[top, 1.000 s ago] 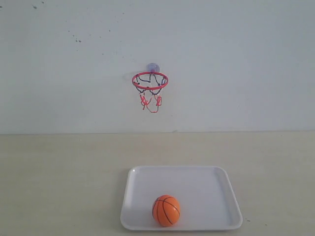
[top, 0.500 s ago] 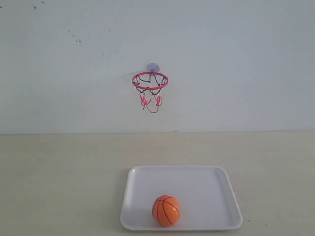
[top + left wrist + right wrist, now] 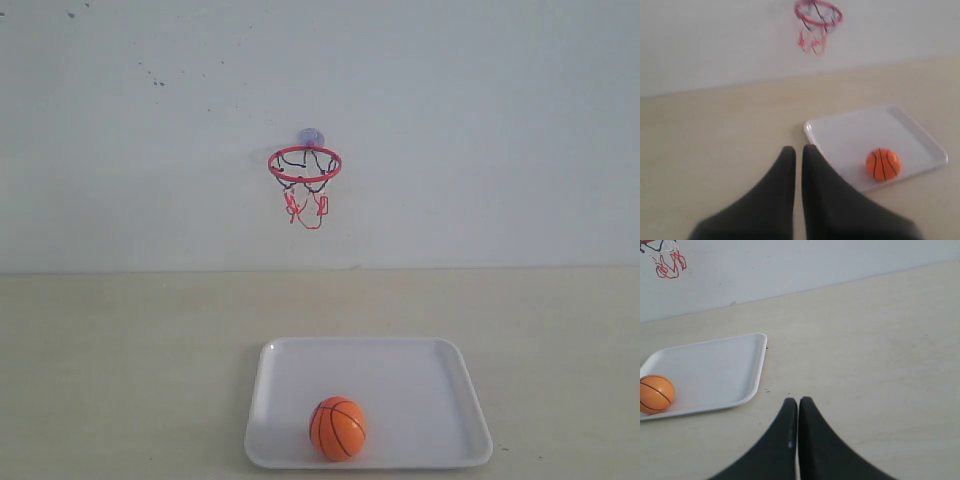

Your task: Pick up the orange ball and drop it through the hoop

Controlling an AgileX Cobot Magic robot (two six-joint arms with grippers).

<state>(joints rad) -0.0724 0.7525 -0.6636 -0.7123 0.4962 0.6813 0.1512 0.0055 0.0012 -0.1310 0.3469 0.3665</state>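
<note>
The orange ball (image 3: 338, 428) rests in a white tray (image 3: 410, 372), close to the tray's front edge. On the wall behind hangs the hoop (image 3: 304, 164), a red ring with a string net and a greyish suction cup above it. Neither gripper shows in the exterior view. My left gripper (image 3: 799, 149) is shut and holds nothing, hovering over the table beside the tray, with the orange ball (image 3: 883, 163) and the hoop (image 3: 818, 12) ahead of it. My right gripper (image 3: 798, 400) is shut and empty over bare table; the orange ball (image 3: 655, 393) and tray (image 3: 715, 367) lie to its side.
The tray sits on a pale wooden table (image 3: 120, 360) that meets a plain white wall (image 3: 480, 130). Most of the net and a bit of the red ring show in the right wrist view.
</note>
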